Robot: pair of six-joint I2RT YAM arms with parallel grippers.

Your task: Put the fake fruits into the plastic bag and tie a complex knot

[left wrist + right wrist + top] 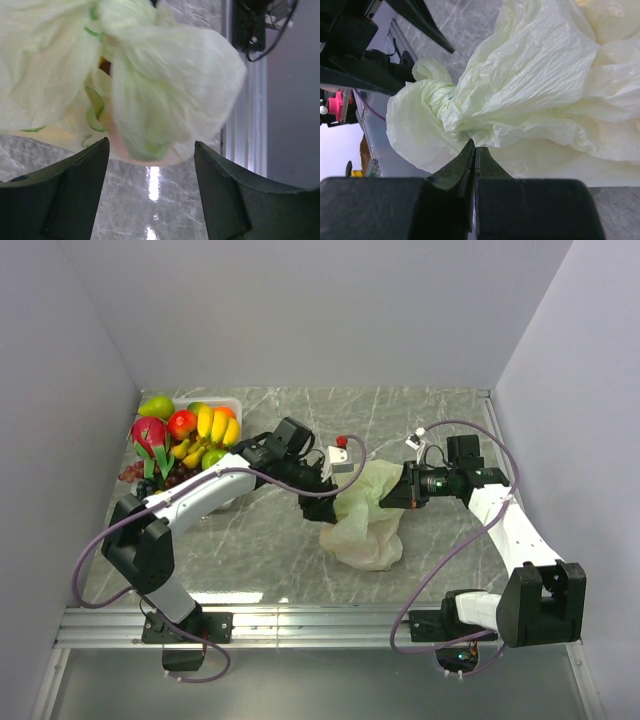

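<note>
The plastic bag point(368, 525) hangs crumpled from the right gripper, above the grey marbled counter point(260, 550), at the middle, between the 2 arms. Its film is pale green and translucent, bunched into soft folds.

The left gripper point(151, 144) is at the bag's left side with its 2 dark fingers point(75, 190) spread wide apart. They hold nothing, and in the left wrist view a rounded lobe of the bag hangs just beyond the gap between them. A faint peach-orange tint shows through the film there, but what lies inside cannot be made out.

The right gripper point(474, 146) reaches in from the bag's right side. Its jaws are pressed together, and the tips meet exactly where the bag's folds gather to a point, so it looks clamped on a pinch of the film. Just left of that pinch in the right wrist view, the film is wound into a tight twisted knot point(439, 95), with a small puff of plastic above it.

The fake fruits point(195, 430) are heaped in a clear tray point(237, 403) at the far left corner of the counter, well apart from the bag. Yellow bananas, a red apple, an orange, green fruit and a pink dragonfruit are visible, with dark grapes at the near side. The left arm point(200, 495) crosses over the tray's near edge. A small white bracket point(342, 460) with a red knob sits on the left gripper, just beside the bag's far edge.
</note>
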